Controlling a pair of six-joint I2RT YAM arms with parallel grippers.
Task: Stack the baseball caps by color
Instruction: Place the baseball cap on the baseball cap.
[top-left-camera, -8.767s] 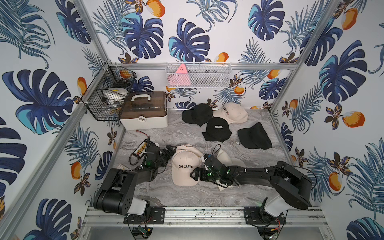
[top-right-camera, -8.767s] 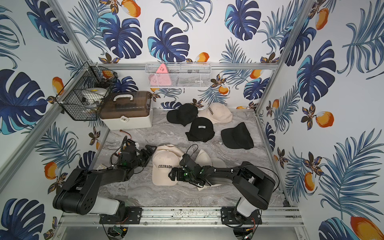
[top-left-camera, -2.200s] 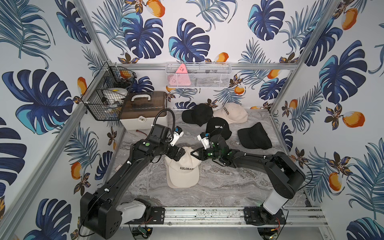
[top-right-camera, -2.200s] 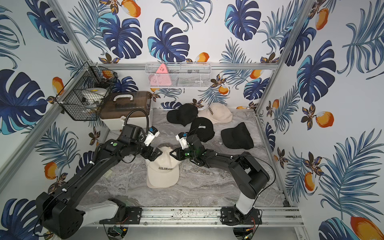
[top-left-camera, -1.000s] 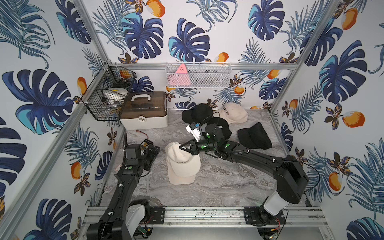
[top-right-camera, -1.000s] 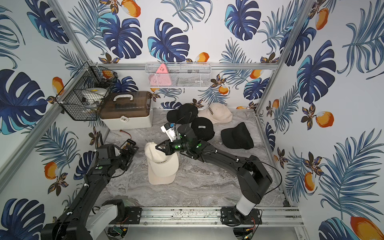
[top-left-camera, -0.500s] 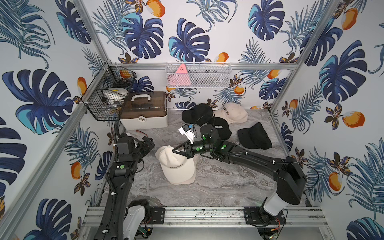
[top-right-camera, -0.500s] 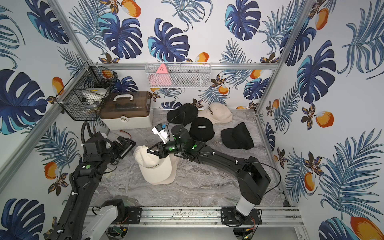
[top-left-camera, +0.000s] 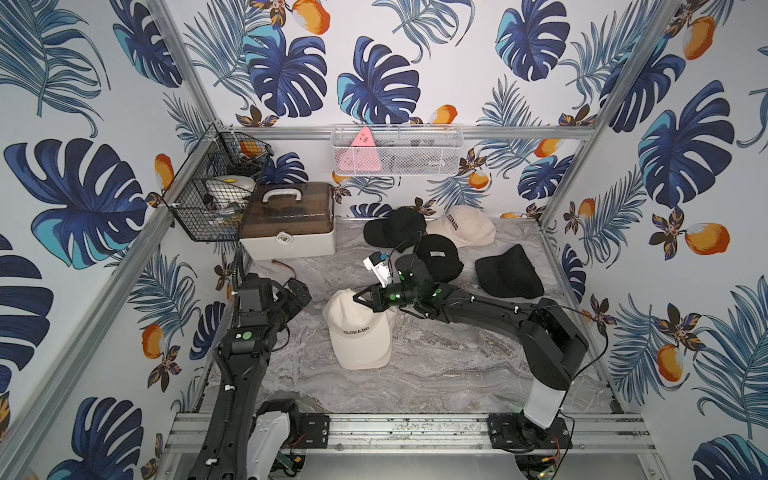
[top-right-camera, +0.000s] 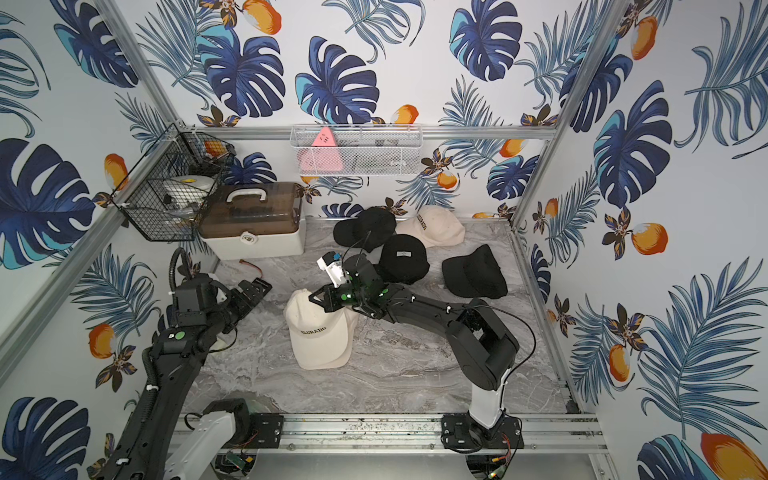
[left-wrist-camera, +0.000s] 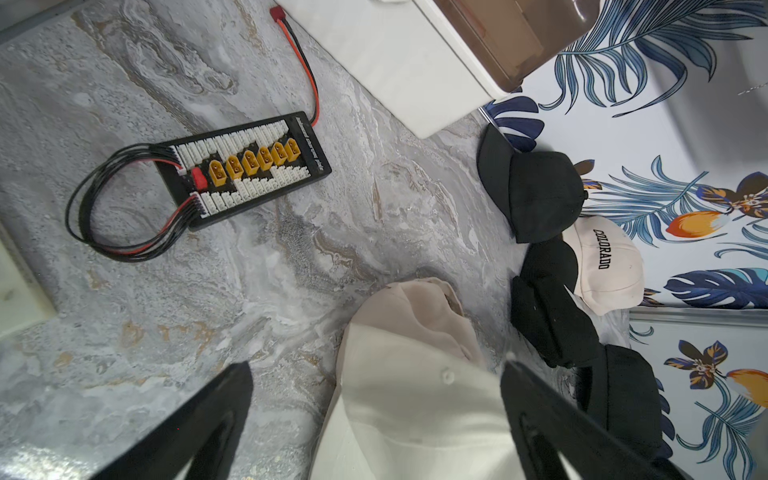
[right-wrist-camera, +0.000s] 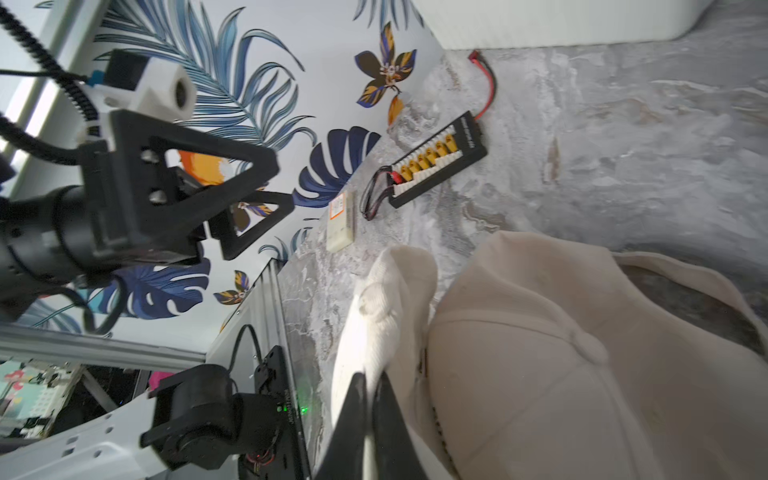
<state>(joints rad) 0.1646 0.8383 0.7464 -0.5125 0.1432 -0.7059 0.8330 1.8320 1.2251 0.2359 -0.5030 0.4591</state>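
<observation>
Two cream baseball caps lie stacked at mid-table in both top views; the upper cream cap (top-left-camera: 357, 332) (top-right-camera: 318, 332) shows its black lettering, and the lower cream cap (top-left-camera: 392, 318) peeks out on its right. My right gripper (top-left-camera: 359, 296) (top-right-camera: 313, 298) (right-wrist-camera: 370, 376) is shut on a pinch of the upper cap's crown fabric. At the table's left, raised and apart from the caps, my left gripper (top-left-camera: 297, 291) (top-right-camera: 253, 291) (left-wrist-camera: 374, 365) is open and holds nothing. A third cream cap (top-left-camera: 461, 224) and three black caps (top-left-camera: 395, 226) (top-left-camera: 440, 257) (top-left-camera: 509, 272) lie at the back.
A white case with a brown lid (top-left-camera: 291, 224) stands at the back left under a wire basket (top-left-camera: 212, 199). A mesh shelf (top-left-camera: 395, 153) hangs on the back wall. A black connector board with leads (left-wrist-camera: 245, 166) lies near the left wall.
The cream cap on the right has been moved left onto the other cream cap, its lettering now facing front. The left arm has lifted and stays open.
</observation>
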